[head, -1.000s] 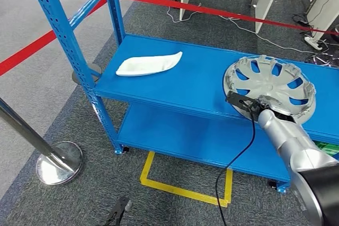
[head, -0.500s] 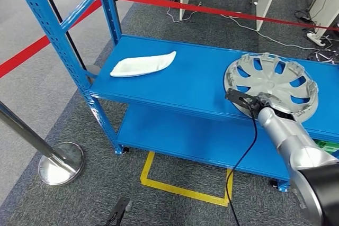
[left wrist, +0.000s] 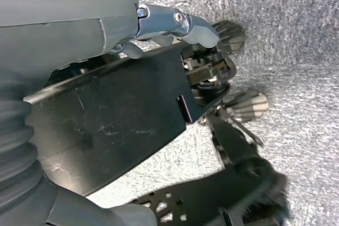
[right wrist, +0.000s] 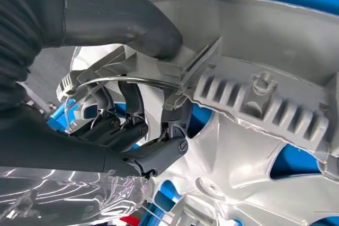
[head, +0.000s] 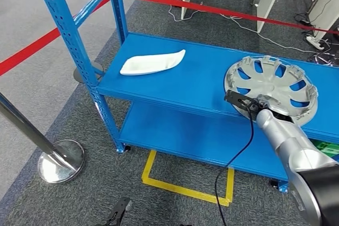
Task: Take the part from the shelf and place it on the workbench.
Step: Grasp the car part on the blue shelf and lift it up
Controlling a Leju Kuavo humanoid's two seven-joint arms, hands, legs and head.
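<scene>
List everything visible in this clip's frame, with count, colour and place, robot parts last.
hubcap: one, silver, right on the upper shelf level, inner side up
white part: one, white, left on the upper level
shelf: one, blue, two levels visible
barrier tape: red, behind and left of the shelf
post: one, chrome, floor at left
floor marking: yellow, below the shelf
cables: white, floor behind the shelf
right hand: grips the hubcap's near rim
left hand: hangs over the carpet, fingers hard to make out
</scene>
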